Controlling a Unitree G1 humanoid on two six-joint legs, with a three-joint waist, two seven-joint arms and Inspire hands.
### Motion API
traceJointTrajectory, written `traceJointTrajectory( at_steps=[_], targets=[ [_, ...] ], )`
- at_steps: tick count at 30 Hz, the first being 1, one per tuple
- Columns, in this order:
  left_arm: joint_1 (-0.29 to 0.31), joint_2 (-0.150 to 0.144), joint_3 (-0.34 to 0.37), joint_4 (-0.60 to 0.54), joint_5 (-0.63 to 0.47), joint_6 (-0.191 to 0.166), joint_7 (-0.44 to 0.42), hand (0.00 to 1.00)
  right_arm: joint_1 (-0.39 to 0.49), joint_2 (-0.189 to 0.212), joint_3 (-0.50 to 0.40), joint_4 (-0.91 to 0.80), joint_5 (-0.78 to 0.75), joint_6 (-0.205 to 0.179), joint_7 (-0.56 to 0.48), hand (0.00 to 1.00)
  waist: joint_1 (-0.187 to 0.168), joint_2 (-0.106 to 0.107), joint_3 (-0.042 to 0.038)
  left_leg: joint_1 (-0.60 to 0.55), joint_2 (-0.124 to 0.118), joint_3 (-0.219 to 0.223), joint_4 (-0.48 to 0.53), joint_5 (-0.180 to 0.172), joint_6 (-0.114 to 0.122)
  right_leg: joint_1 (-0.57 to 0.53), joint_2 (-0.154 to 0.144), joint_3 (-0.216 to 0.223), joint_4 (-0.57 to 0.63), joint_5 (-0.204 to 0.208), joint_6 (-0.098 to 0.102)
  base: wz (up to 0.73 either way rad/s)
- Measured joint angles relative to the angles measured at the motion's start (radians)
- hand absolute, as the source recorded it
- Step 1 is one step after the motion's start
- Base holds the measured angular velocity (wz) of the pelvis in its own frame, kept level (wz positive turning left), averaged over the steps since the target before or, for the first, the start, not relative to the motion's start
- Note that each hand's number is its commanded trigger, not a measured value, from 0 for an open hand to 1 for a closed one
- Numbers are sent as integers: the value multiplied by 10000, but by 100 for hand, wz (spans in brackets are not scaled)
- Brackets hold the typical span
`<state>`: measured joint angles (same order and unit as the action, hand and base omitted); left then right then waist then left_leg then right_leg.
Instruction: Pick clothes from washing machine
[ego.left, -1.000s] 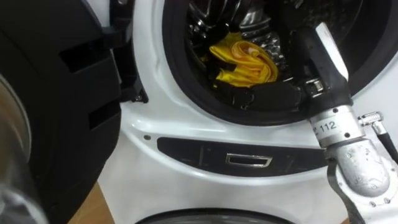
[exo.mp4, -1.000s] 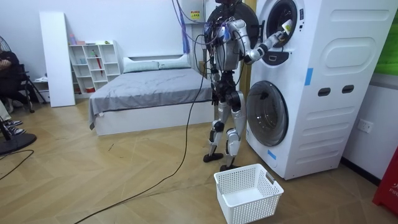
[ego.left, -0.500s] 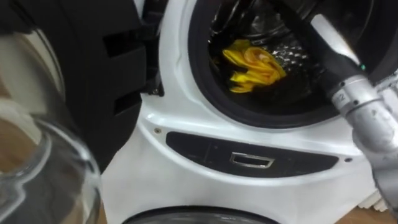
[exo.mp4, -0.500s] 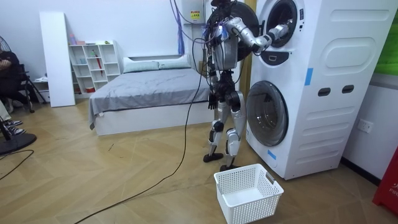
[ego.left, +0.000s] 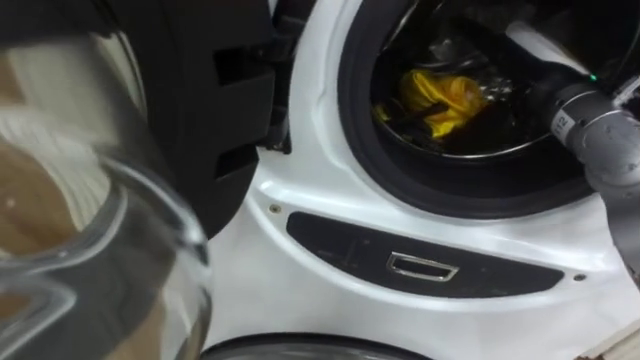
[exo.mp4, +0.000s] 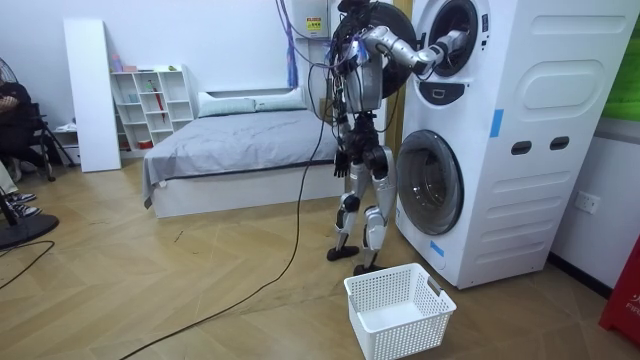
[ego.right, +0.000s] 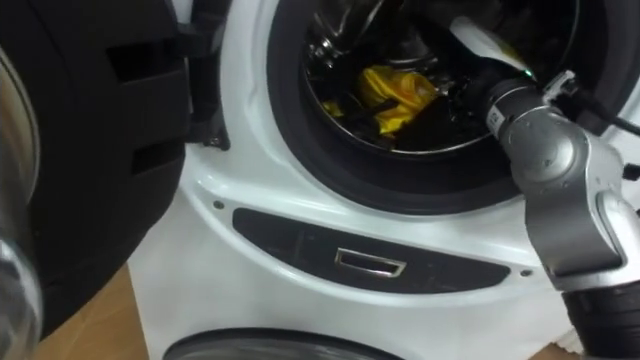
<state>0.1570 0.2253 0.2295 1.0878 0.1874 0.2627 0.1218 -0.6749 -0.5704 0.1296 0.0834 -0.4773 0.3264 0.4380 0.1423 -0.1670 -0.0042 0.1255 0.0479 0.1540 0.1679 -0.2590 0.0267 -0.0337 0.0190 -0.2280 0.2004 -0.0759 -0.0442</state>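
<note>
Robot hand (ego.right: 458, 93) on the right reaches into the drum (ego.right: 335, 32) beside yellow cloth (ego.right: 396, 98); its grip cannot be told.

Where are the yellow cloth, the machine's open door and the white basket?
yellow cloth (ego.left: 440, 95): left eye view, on its bunched middle.
open door (ego.right: 90, 150): right eye view, on its dark inner frame.
white basket (exo.mp4: 405, 332): room view, on its front wall.

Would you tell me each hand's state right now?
Left hand: at its side, cannot tell.
Right hand: in the drum by the yellow cloth, cannot tell.
</note>
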Motion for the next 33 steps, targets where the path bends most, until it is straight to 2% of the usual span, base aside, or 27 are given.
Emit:
traceJointTrajectory(
  at_steps=[1, 2, 4, 6, 13, 19, 27, 33],
  targets=[
    [-14, 47, -14, 0, 0, 7, -58, 0, -223, -39, 73, 243, 0, 29, 301, 0, 9, -27, 9, 9, 7, -13, 2, 1, 2, 17, -3, -17, -8, 0, 0, 4],
    [-57, 96, -15, 0, 1, 4, -81, 0, -289, -121, 82, 343, 2, 47, 560, 17, 49, -58, 25, 47, 5, -19, -4, 1, 3, 75, -2, -50, -43, 0, 0, 5],
    [-81, 212, -14, 0, 2, 6, -92, 0, -296, -175, 81, 344, 22, 197, 921, 100, 80, -120, 23, 76, 3, -36, -46, 0, 4, 170, 9, -67, -182, 2, 2, 2],
    [-142, 335, -21, 0, 2, 30, -175, 0, -309, -191, 73, 361, 26, 255, 1228, 100, 78, -170, 37, 94, 13, -34, -22, 1, 3, 186, 21, -72, -182, 2, 1, 0],
    [-592, 460, -247, 29, 1, 129, -270, 0, -195, -229, 119, 391, 13, 384, 2226, 100, 127, -169, 42, 254, 16, 29, -73, 0, 1, 398, 41, -31, -310, 19, 3, -2],
    [-690, 539, -589, 66, -1, 168, -399, 0, -101, -217, 72, 251, -404, 626, 2347, 100, 337, -165, 45, 272, 30, 79, -76, 0, -1, 398, 64, 17, -311, 39, -1, -2],
    [-696, 601, -732, -62, 0, 199, -466, 0, -99, -218, 297, -327, -1085, 815, 2554, 100, 339, -124, 71, 267, 37, 101, -111, 0, -2, 369, 81, 27, -318, 40, 2, -1],
    [-695, 629, -774, -91, 2, 173, -176, 0, -80, -213, 468, -905, -1397, 902, 2640, 100, 483, -71, 102, 367, 79, 324, -187, 1, -13, 323, 173, 235, -316, 53, -19, -11]
  ],
)
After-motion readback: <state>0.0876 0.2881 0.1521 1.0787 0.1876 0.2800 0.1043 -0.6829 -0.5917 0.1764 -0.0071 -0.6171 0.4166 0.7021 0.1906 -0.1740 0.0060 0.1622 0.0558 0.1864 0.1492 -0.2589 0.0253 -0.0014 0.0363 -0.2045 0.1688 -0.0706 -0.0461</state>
